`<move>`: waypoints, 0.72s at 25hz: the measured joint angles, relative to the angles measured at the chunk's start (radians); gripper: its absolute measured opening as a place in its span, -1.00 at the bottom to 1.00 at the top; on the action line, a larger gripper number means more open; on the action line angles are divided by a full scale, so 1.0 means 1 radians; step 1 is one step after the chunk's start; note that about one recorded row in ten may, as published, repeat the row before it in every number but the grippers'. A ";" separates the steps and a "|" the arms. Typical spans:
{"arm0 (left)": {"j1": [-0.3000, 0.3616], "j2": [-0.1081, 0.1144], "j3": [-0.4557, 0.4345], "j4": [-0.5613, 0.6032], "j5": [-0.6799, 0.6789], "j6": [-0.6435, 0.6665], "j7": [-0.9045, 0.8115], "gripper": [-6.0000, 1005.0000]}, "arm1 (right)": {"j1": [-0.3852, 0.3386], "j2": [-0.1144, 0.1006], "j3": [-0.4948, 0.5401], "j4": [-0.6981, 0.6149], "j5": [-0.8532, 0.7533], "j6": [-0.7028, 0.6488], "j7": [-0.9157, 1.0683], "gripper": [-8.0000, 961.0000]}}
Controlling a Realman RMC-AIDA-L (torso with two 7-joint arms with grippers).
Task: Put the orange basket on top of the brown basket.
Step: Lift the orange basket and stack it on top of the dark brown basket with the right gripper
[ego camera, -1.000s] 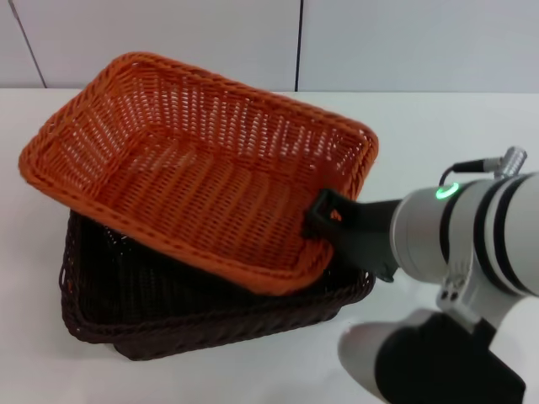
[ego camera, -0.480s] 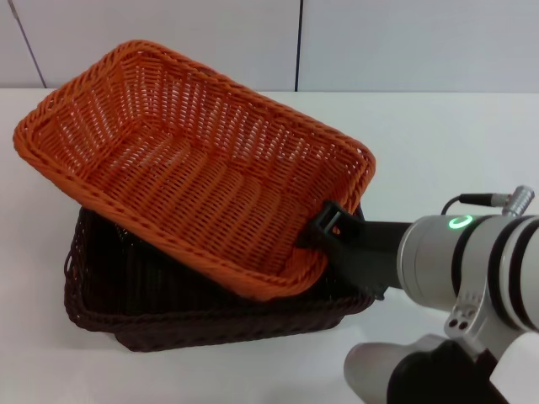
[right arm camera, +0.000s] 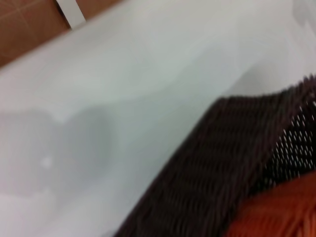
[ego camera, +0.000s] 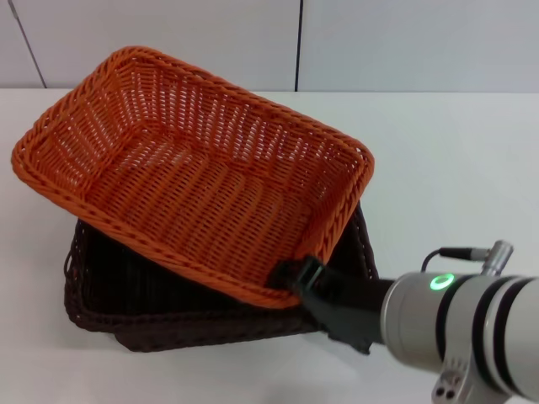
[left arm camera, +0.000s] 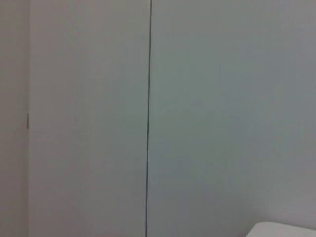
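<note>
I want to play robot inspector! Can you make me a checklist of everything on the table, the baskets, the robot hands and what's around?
Surface: white table, bare where it shows.
Orange basket: lies askew on the brown basket, its far left end raised, not nested level.
Brown basket: sits on the table beneath, near edge and right side showing.
Clutter: nothing seen.
Right gripper: at the orange basket's near right corner, clamped on the rim.
Left gripper: not in view; its wrist camera faces only wall.
Cables: short black lead on the right arm by a green light.
Surroundings: pale wall panels behind the table.
</note>
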 joint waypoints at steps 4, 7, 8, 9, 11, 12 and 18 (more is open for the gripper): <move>-0.006 0.004 -0.001 0.003 0.004 -0.010 0.010 0.23 | -0.011 0.001 -0.058 -0.003 0.000 0.035 0.001 0.14; -0.007 0.004 0.000 0.004 0.006 -0.011 0.011 0.23 | -0.014 0.002 -0.072 -0.003 0.000 0.065 0.002 0.35; -0.007 0.004 0.000 0.004 0.006 -0.011 0.011 0.23 | -0.017 0.002 -0.079 -0.003 -0.001 0.080 0.002 0.35; -0.007 0.004 0.000 0.004 0.007 -0.011 0.011 0.23 | -0.025 0.004 -0.081 -0.005 -0.002 0.100 0.002 0.35; -0.007 0.004 0.000 0.004 0.007 -0.011 0.011 0.23 | -0.028 0.004 -0.079 -0.005 -0.003 0.109 0.002 0.35; -0.006 0.004 0.000 0.006 0.007 -0.012 0.012 0.23 | -0.034 0.005 -0.074 -0.005 -0.003 0.122 0.002 0.35; -0.008 0.004 0.001 0.015 0.009 -0.015 0.012 0.23 | -0.069 0.006 -0.059 -0.003 -0.004 0.181 0.002 0.35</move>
